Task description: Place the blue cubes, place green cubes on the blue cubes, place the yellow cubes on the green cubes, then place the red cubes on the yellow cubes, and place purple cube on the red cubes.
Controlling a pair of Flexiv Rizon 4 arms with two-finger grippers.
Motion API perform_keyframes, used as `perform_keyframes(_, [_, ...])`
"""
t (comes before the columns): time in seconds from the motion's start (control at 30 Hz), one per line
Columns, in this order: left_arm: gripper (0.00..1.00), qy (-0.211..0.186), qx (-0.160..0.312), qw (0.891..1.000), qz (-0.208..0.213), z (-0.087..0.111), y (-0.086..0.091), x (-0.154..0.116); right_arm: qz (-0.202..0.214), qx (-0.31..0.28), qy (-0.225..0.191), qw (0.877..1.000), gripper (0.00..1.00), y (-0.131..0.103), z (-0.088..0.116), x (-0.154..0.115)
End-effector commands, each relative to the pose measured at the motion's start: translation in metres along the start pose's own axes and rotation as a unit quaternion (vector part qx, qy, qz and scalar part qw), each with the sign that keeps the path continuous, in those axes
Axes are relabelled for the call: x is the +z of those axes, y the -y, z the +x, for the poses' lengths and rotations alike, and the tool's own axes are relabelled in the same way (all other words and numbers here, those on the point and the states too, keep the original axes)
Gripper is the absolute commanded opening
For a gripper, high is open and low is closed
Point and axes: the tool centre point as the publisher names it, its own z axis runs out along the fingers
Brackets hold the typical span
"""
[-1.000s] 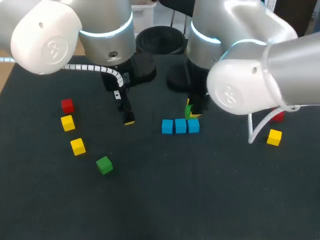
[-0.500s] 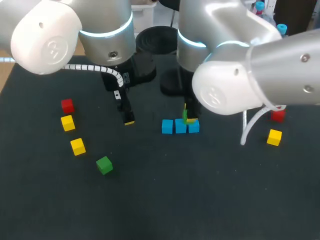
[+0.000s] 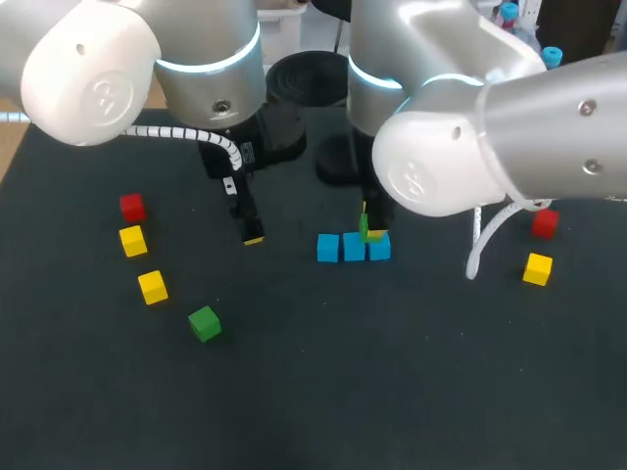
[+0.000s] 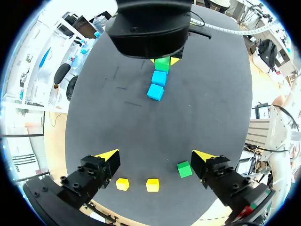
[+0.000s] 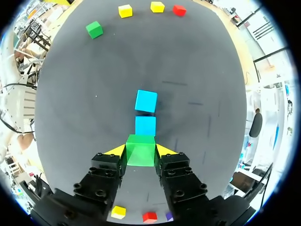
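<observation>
Three blue cubes (image 3: 354,246) lie in a row at the table's middle. My right gripper (image 3: 367,231) is shut on a green cube (image 5: 140,150), held just above the row's right end; whether it touches the blue cube beneath I cannot tell. In the right wrist view two blue cubes (image 5: 145,125) show ahead of the green one, which hides the third. My left gripper (image 4: 155,157) hangs open and empty left of the row, its yellow tip (image 3: 253,238) well above the table. A second green cube (image 3: 204,323) lies at the front left.
At the left lie a red cube (image 3: 131,207) and two yellow cubes (image 3: 132,240) (image 3: 152,287). Another red cube (image 3: 545,223) and yellow cube (image 3: 536,267) lie at the right. A purple cube (image 5: 168,216) peeks out behind my right gripper.
My right arm has swung a little to the left with the green cube, bringing it lower over the blue row. The left arm has kept still.
</observation>
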Motion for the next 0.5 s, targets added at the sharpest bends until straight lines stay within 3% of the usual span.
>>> perform_keyframes(0.03, [1.00, 0.000, -0.001, 1.000, -0.001, 0.0003, 0.0002, 0.0001, -0.003, 0.000, 0.002, 1.000, 0.00, 0.0031, 0.0006, 0.0030])
perform_keyframes(0.5, [1.00, 0.000, -0.001, 1.000, -0.001, 0.0003, 0.0002, 0.0001, -0.010, -0.014, -0.005, 1.000, 0.00, 0.0079, -0.0021, 0.0072])
